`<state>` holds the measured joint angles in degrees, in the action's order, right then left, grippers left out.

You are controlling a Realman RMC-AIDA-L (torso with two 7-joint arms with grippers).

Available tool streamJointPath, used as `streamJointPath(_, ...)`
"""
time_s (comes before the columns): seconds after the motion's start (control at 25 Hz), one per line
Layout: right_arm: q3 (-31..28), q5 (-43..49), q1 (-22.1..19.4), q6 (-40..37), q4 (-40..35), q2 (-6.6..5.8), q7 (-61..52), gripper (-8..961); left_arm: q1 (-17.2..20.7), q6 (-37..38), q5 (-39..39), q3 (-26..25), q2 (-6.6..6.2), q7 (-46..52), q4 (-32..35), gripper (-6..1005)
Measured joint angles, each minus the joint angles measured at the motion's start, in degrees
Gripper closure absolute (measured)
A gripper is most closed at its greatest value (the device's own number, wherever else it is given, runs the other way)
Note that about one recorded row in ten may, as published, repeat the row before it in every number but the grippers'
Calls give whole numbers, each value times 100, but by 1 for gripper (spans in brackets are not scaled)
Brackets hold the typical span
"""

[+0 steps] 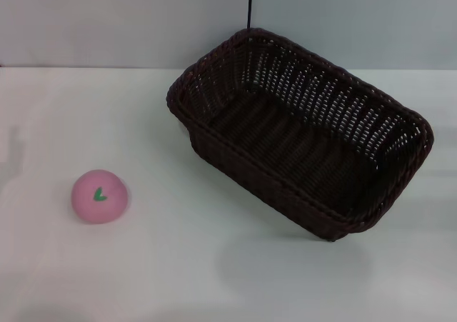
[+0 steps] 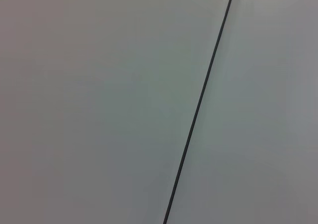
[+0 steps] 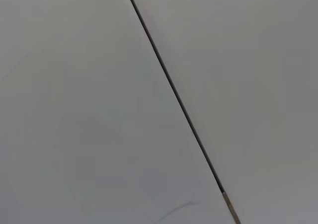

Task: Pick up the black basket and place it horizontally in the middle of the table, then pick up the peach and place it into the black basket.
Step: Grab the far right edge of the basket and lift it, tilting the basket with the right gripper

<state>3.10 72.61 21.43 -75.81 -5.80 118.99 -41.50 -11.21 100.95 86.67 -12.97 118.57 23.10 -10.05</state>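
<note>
Neither of my grippers shows in any view, so I cannot tell how they stand or whether they hold anything; both wrist cameras look only at a plain pale surface crossed by a thin dark seam, which suggests to me that both arms are parked up and away from the work. From my head camera I see the black basket sitting on the table, right of centre and toward the far edge, turned at a slant so that its long axis runs from far-left to near-right and not straight across. Its open mouth faces up and nothing lies inside it. I judge it is placed askew like this on purpose, since my first job is to square it up horizontally in the middle of the table. The peach rests on the near left of the table, well apart from the basket, with its green leaf mark facing up; being round, it could roll if nudged, so I would want to close on it from above. By my reading nothing of the task is done yet. The basket lies on my right arm's side and the peach on my left arm's side, so each thing seems to be within reach of its nearer arm, though how far my tools are from either I cannot say.
</note>
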Motion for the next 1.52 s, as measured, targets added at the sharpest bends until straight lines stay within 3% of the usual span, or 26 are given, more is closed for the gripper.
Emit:
streamJointPath(0.32,192,161,-37,-292,-231,-30,-647,261,-48,-92,9,5,-3,-180,11,273)
streamJointPath(0.44,594,571,-93,-427,-834,-42,-1397,262,-48,-174,9,1,-1,-128,-22,273)
streamJointPath(0.52,880,881,-122,-508,-1437,-52,-2201,262,-50,-223,9,8,-2,-107,-26,274)
streamJointPath(0.56,1136,1246,-154,-616,-2128,-60,-3064,262,-54,-271,13,20,-2,-59,-31,274)
streamJointPath(0.6,1136,1246,-154,-616,-2128,-60,-3064,262,-54,-271,13,20,-2,-59,-31,274)
streamJointPath(0.68,1329,1696,-173,-788,-2830,-94,-3838,262,-58,-334,16,24,-1,-9,-33,275)
streamJointPath(0.76,1491,2482,-114,-1124,-3878,-209,-4967,262,-70,-443,16,26,0,16,-33,275)
streamJointPath(0.8,1491,2482,-114,-1124,-3878,-209,-4967,262,-70,-443,16,26,0,16,-33,275)
streamJointPath(0.92,1621,3467,126,-1612,-4780,-439,-6036,262,-93,-535,17,40,0,23,-32,276)
streamJointPath(0.96,1635,4147,416,-2010,-5231,-612,-6778,262,-102,-568,19,52,0,25,-32,276)
streamJointPath(1.0,1635,4147,416,-2010,-5231,-612,-6778,263,-102,-568,19,52,0,25,-32,276)
streamJointPath(1.08,1609,5088,909,-2607,-5684,-805,-7728,263,-107,-585,23,60,0,27,-31,277)
streamJointPath(1.36,1809,6429,1622,-3321,-6140,-985,-9239,263,-81,-625,27,60,-2,212,-15,278)
streamJointPath(1.52,1958,6682,1765,-3421,-6136,-1022,-9376,263,-76,-631,26,59,-6,262,19,279)
